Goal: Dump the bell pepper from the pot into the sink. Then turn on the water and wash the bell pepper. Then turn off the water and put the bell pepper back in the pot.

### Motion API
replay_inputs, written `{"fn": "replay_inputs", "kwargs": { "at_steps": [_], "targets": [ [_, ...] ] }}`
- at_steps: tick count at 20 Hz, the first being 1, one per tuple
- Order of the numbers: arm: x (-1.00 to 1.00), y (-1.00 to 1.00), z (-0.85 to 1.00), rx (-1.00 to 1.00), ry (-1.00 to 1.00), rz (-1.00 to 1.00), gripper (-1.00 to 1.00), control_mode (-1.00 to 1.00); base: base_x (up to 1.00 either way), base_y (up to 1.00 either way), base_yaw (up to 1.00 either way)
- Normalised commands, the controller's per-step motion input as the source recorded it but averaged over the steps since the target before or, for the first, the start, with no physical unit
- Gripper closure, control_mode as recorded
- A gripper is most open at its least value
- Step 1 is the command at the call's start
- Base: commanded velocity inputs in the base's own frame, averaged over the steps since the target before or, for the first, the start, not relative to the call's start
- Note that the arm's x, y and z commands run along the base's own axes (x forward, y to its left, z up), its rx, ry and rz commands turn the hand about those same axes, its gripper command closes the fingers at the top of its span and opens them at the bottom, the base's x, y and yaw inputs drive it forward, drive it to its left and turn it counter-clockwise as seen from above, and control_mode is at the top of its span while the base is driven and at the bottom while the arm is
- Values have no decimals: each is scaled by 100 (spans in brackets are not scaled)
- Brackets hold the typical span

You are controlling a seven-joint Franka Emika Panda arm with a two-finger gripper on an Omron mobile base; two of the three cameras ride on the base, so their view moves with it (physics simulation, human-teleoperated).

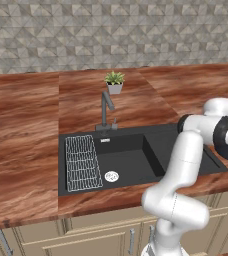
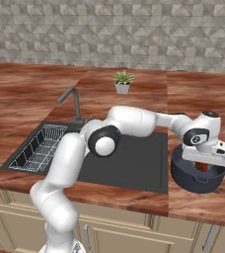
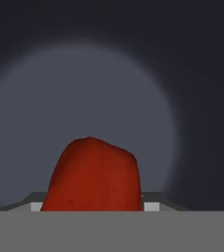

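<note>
At lower right of the right base view, navy pot (image 2: 198, 180) on the wood counter (image 2: 30, 94), just beside the right edge of the black sink (image 2: 134, 165). Open basin floor between wire rack (image 2: 38, 148) and pot; faucet (image 2: 71, 101) and small plant (image 2: 123, 82) well back near the wall. Arm stretched across the sink, wrist bent down, gripper (image 2: 201, 167) sunk inside the pot's rim. Red bell pepper (image 3: 93, 176) low center in the hand view, above the pot's grey floor, held between the fingertips. Finger spread: cannot tell.
</note>
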Motion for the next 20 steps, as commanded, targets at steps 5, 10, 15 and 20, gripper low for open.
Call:
{"fn": "replay_inputs", "kwargs": {
  "at_steps": [5, 10, 15, 20],
  "targets": [
    [0, 2, -4, 0, 0, 0, 100, -100, 0, 0, 0],
    [0, 1, 10, 0, 0, 0, -100, -100, 0, 0, 0],
    [0, 0, 16, -1, 0, 0, -100, -100, 0, 0, 0],
    [0, 0, 26, -3, 0, 0, -100, -100, 0, 0, 0]
  ]
}}
